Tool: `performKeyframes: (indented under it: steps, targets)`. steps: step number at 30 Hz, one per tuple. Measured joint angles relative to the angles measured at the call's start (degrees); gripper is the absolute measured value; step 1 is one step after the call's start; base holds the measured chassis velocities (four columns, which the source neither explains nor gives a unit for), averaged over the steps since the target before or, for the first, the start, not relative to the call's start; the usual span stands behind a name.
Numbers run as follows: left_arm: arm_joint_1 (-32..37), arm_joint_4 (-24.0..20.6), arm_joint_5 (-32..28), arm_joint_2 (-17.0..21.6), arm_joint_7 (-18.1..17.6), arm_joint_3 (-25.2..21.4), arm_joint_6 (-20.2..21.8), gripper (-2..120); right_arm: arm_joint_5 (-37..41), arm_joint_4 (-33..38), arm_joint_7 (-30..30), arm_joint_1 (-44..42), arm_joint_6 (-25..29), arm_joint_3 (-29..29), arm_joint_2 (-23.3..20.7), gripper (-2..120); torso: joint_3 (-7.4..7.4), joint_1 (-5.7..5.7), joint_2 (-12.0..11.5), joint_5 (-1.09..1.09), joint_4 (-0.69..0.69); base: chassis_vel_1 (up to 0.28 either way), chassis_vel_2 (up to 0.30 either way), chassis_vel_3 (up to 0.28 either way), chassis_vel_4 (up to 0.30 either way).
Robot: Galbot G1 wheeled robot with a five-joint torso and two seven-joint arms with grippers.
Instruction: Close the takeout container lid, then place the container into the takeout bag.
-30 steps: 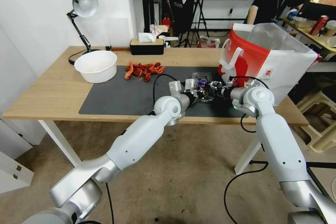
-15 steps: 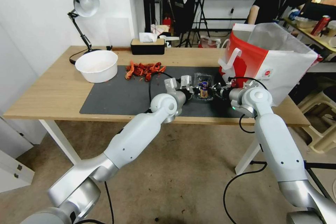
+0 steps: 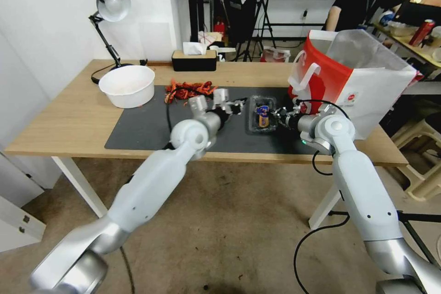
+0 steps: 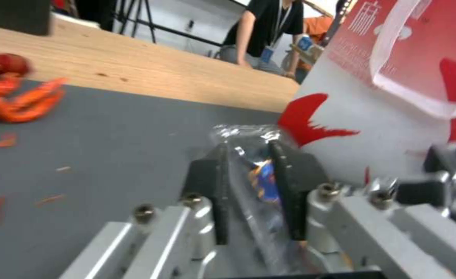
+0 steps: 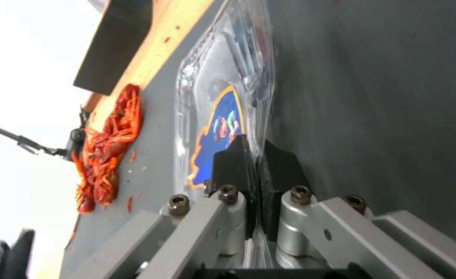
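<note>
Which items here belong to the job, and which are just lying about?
Job: takeout container, its lid, takeout bag, right gripper pinching the container's edge, left gripper.
Lying about: white bowl, red scraps, desk lamp, tissue box.

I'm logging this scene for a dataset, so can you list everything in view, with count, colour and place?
takeout container: one, clear plastic with a blue label, lying on the mat beside the bag.
takeout bag: one, red and white with a white handle, standing open at the table's right end.
mat: one, dark grey, on the table's middle.
table: one, light wood.
bowl: one, white, round, at the mat's left far corner.
crayfish shells: one pile, orange-red, on the mat's far edge.
desk lamp: one, black and silver, far left.
tissue box: one, black, at the table's far edge.
left gripper: open, left of the container, apart from it.
right gripper: shut on the container's right edge.
</note>
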Motion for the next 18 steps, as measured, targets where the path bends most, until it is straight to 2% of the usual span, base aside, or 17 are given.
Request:
performKeyframes:
  steps: [1,4,7,9,10,11,13,14,15,17,18]
  targets:
    - [1.8,-1.6,1.7,1.1,0.3,-1.2,-0.1,32,-0.5,0.3,-0.6,-0.1,0.2,-0.2,0.0,0,0.00,0.00,0.0,-0.01,0.00,0.000,0.000,0.000,0.000]
    - [3.8,-3.1,3.0,2.2,0.7,-2.3,-0.3,35,-1.0,0.6,-1.4,-0.2,0.4,-0.4,0.0,0,0.00,-0.01,0.0,0.00,0.00,0.000,0.000,0.000,0.000]
    - [8.6,-7.0,5.5,4.2,0.8,-5.5,-0.6,52,-2.3,1.2,-2.8,-0.3,1.1,-0.9,0.3,0,-0.01,-0.01,0.0,0.00,-0.01,0.000,0.000,0.000,0.000]
    - [9.8,-7.8,6.1,4.5,0.9,-6.4,-0.7,55,-2.6,1.3,-3.1,-0.3,1.3,-1.1,0.3,0,-0.01,-0.01,0.0,0.00,-0.01,0.000,0.000,0.000,0.000]
    - [13.1,-10.0,8.3,5.3,1.0,-8.7,-1.2,62,-3.4,1.7,-4.2,-0.3,1.9,-1.5,0.4,0,-0.01,-0.01,0.0,0.00,-0.01,0.000,0.000,0.000,0.000]
    - [13.1,-10.0,8.3,5.3,1.0,-8.7,-1.2,62,-3.4,1.7,-4.2,-0.3,1.9,-1.5,0.4,0,-0.01,-0.01,0.0,0.00,-0.01,0.000,0.000,0.000,0.000]
    - [16.3,-12.1,10.2,5.9,1.2,-10.7,-1.9,71,-4.5,2.1,-5.5,-0.3,2.5,-1.9,0.5,0,-0.02,-0.02,0.0,0.00,0.00,0.000,0.000,0.000,0.000]
    - [18.7,-13.8,11.7,6.1,0.5,-12.2,-2.4,77,-6.4,2.5,-7.5,-0.6,3.3,-2.3,0.3,0,-0.02,-0.02,0.0,-0.01,0.00,0.000,0.000,0.000,0.000]
    - [18.7,-13.8,11.7,6.1,0.5,-12.2,-2.4,77,-6.4,2.5,-7.5,-0.6,3.3,-2.3,0.3,0,-0.02,-0.02,0.0,-0.01,0.00,0.000,0.000,0.000,0.000]
    - [23.5,-16.6,17.1,6.0,-1.2,-14.9,-3.5,89,-13.6,3.4,-14.4,-1.4,6.3,-3.9,-0.3,0,-0.02,-0.02,0.0,-0.01,-0.02,0.000,0.000,0.000,0.000]
    - [23.5,-16.6,17.1,6.0,-1.2,-14.9,-3.5,89,-13.6,3.4,-14.4,-1.4,6.3,-3.9,-0.3,0,-0.02,-0.02,0.0,-0.01,-0.02,0.000,0.000,0.000,0.000]
